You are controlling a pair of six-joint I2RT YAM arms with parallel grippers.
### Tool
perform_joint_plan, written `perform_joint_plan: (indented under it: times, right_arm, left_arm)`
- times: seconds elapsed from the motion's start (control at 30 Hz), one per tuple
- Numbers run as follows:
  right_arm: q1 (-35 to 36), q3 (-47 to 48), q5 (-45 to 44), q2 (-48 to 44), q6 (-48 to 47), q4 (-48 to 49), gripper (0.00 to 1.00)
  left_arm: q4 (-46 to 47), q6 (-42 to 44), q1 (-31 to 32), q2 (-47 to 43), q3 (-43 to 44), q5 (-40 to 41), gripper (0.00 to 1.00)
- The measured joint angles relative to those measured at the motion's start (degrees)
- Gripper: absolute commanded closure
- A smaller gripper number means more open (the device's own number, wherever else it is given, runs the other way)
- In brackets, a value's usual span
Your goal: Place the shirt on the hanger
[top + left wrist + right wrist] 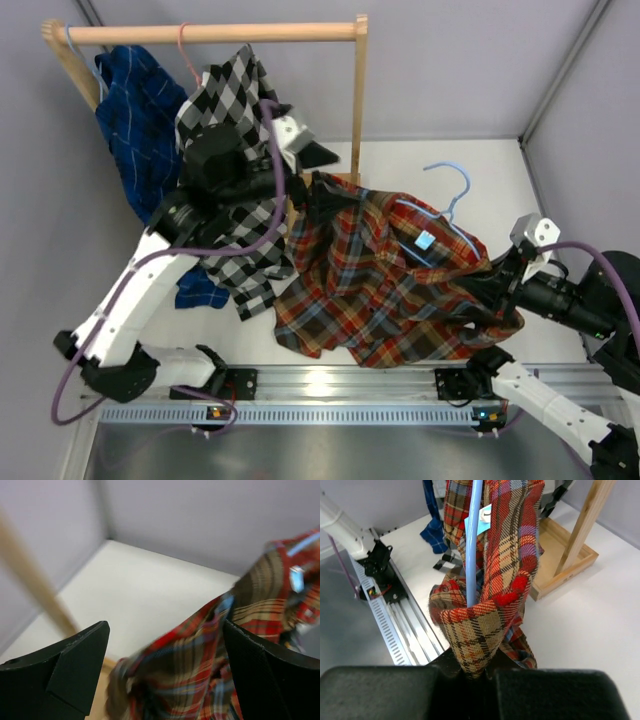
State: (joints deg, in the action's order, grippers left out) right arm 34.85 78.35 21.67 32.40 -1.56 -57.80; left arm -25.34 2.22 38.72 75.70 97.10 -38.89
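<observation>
Top external — one plaid shirt (380,285), one hanger (451,207) inside it

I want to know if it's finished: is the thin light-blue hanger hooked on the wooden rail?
No, the thin light-blue hanger pokes out of the red plaid flannel shirt, far from the wooden rail.

Cannot follow the light-blue hanger (473,540) past the fold of the plaid shirt (490,620), its lower end buried in cloth. Cannot read the small tag (425,241). From the left wrist, blurred wooden rack post (35,585); shirt cropped right and below. Hidden by fabric: whether the right jaws pinch the hanger too.
</observation>
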Motion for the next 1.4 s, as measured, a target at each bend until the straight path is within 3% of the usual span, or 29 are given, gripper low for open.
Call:
perform_joint_plan:
  times: [0.13, 0.23, 0.5, 0.77, 0.83, 1.0, 1.17, 1.3, 1.4]
  right_arm:
    - [0.00, 3.15, -1.92, 3.63, 3.08, 3.76, 1.00]
    - [0.00, 7.58, -3.52, 8.59, 5.33, 6.95, 1.00]
    - [0.02, 22.36, -4.87, 25.27, 11.43, 19.47, 1.00]
    - [0.02, 33.44, -5.16, 32.72, 11.43, 27.58, 1.00]
    - [0.24, 30.27, -5.38, 31.23, 11.10, 32.20, 1.00]
    - [2.21, 8.48, -5.62, 22.36, 11.63, 42.77, 1.00]
    - [7.34, -11.41, -8.55, 18.47, 14.29, 49.11, 1.00]
    - [15.52, -17.75, -15.65, 21.03, 15.26, 51.23, 1.00]
    - [21.88, -17.33, -26.08, 25.88, 17.00, 52.78, 1.00]
  left_arm:
    - [-1.70, -5.92, -0.04, -8.92, -0.07, 26.23, 0.02]
    - [-1.81, -8.72, -0.42, -18.03, -2.84, 37.24, 0.02]
    - [-2.27, -11.06, -0.37, -45.46, -20.24, 44.17, 0.02]
    - [-6.08, -8.94, -0.35, -54.88, -39.89, 44.04, 0.02]
    - [-5.75, -8.83, -0.35, -57.75, -44.28, 44.09, 0.02]
    - [-3.85, -9.49, -0.35, -63.93, -53.33, 44.06, 0.02]
    - [-3.23, -9.84, -0.35, -65.16, -55.01, 44.61, 0.02]
    - [-2.01, -10.14, -0.37, -66.60, -55.36, 46.97, 0.02]
    - [-1.53, -10.49, -0.68, -66.75, -55.60, 48.72, 0.02]
